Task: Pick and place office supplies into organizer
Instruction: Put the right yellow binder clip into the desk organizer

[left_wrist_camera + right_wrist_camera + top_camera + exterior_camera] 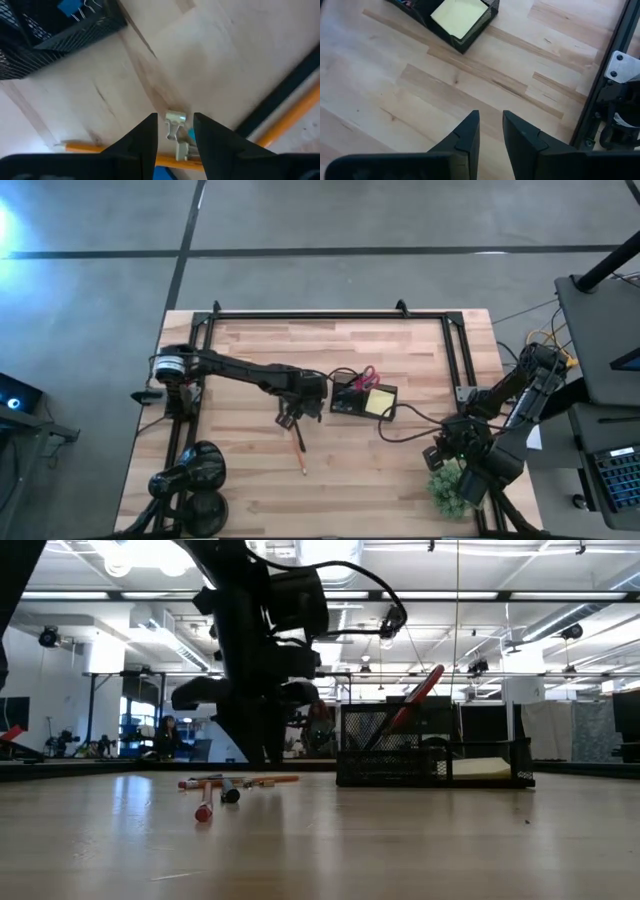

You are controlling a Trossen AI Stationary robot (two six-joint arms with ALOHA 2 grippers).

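Closest to my left wrist camera, my left gripper (175, 145) stood low over the counter (400, 470), its two fingers still open on either side of a small binder clip's silver wire handles. I judged a grip there sensible, because the handles stood up from the wood while the blue body lay flat. Under the clip lay an orange pencil (100, 148), and just beside it a dark pen (285, 92), so I had to lift straight up not to drag them.

A little farther stood the organizer (345, 405), a black mesh box with two compartments. One held the red-handled scissors (366, 376), leaning upright, and another blue binder clip (70, 7); the other held the yellow note pad (379, 401), lying flat.

Farthest away, near the green plant ball (448, 484), my right gripper (490, 135) waited above bare wood, fingers slightly apart and holding nothing.
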